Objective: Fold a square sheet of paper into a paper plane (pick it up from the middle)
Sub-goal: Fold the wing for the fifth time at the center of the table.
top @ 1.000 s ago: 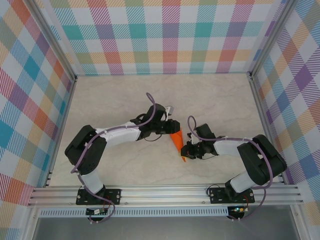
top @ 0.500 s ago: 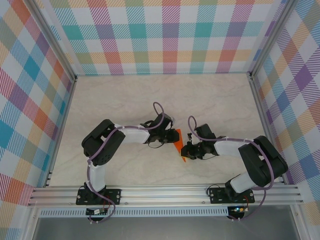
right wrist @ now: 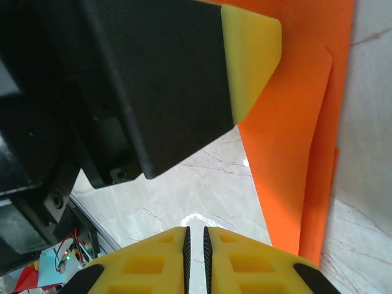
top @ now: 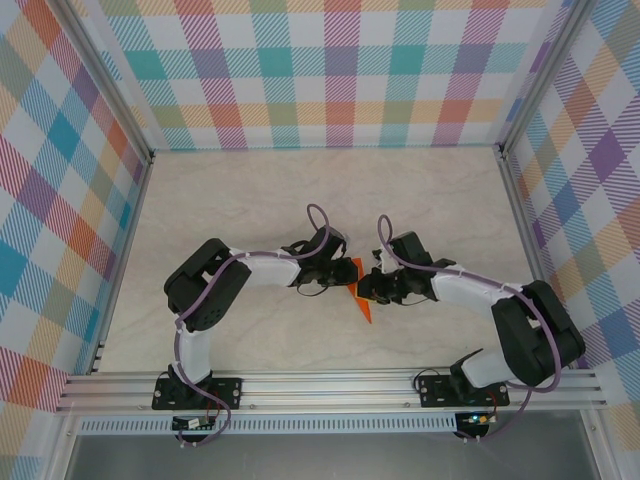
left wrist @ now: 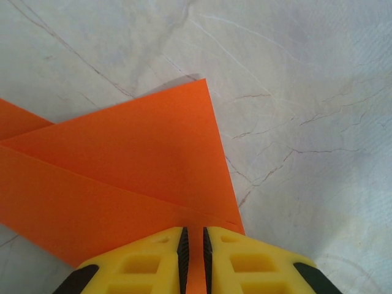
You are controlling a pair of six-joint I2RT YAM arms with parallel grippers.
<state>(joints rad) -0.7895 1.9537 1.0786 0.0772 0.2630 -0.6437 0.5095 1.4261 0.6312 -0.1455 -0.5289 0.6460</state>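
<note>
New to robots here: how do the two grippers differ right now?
The left gripper presses down on the orange paper; the right gripper holds nothing, the paper lying below it. The left gripper reaches from the paper's left, the right gripper from its right. Both have yellow fingers, nearly closed.

1. The folded paper sheet (top: 359, 296) lies on the table (top: 250, 200), near its middle, between the two arms.
2. Its pointed end faces the table's near edge.
3. The left gripper (top: 343, 273) sits over the sheet's far end, on its left side.
4. The right gripper (top: 367, 289) sits just above the sheet's middle.
</note>
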